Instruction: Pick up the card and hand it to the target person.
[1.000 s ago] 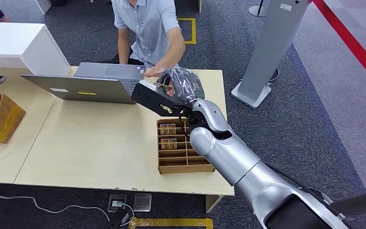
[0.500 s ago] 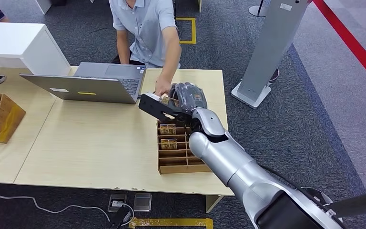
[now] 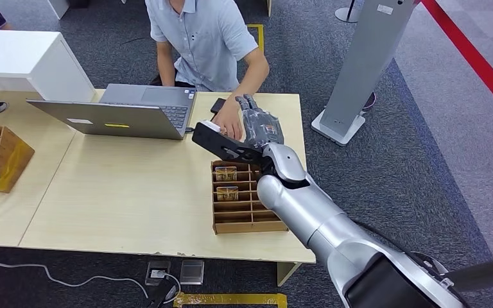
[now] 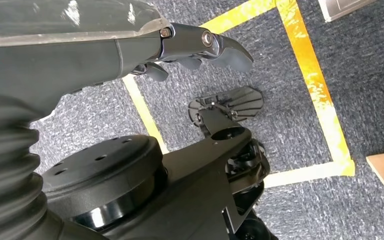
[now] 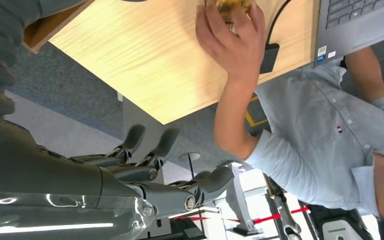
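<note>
Above the table (image 3: 135, 186), right hand (image 3: 260, 125) empty beside person's hand (image 3: 231, 122).

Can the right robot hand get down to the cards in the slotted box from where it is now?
Probably yes: the right robot hand is open and holds nothing, and the wooden box with its cards lies uncovered just below its wrist.

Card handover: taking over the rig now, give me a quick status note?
Right robot hand: over the far end of the desk, fingers apart, holding nothing.
Left robot hand: hangs by the robot's side over the carpet, holding nothing; whether its fingers are curled is unclear.
Card: under the person's hand on the desk, beside the laptop.
Done: the card seems to have reached the person.
Left: pull the right arm back. More cards sit in the wooden rack.
</note>
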Robot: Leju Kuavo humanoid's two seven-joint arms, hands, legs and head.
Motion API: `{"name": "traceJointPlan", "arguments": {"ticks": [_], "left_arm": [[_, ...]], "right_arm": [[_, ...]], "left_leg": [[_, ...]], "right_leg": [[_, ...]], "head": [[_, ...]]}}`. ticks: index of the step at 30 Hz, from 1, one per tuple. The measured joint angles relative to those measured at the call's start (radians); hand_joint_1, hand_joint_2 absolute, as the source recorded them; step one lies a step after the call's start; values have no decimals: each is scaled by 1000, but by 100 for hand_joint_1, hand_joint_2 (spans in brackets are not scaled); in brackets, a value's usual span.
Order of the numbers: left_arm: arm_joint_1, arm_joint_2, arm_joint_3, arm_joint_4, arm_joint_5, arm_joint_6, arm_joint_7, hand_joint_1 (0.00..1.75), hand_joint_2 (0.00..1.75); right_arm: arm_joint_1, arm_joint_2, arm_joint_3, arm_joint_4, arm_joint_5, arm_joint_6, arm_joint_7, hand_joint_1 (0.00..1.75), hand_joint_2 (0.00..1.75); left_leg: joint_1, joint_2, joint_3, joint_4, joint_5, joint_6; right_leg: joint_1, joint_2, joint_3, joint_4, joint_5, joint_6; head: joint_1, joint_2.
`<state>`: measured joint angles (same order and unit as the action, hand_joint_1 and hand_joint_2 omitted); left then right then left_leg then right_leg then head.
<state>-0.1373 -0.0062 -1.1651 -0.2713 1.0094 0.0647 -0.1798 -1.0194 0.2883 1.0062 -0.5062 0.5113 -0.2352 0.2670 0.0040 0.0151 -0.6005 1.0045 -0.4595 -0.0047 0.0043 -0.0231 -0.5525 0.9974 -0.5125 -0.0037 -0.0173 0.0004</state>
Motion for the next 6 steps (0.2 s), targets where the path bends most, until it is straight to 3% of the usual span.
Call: {"name": "traceJointPlan", "arguments": {"ticks": [6], "left_arm": [[3,5,-3,-2,13,9,-4,0,175]], "right_arm": [[-1,-19,-6,-33,-66,-54,-33,0,175]], "left_leg": [[0,0,0,0,0,0]], "right_leg": [[0,0,0,0,0,0]], "head": [[0,0]]}}
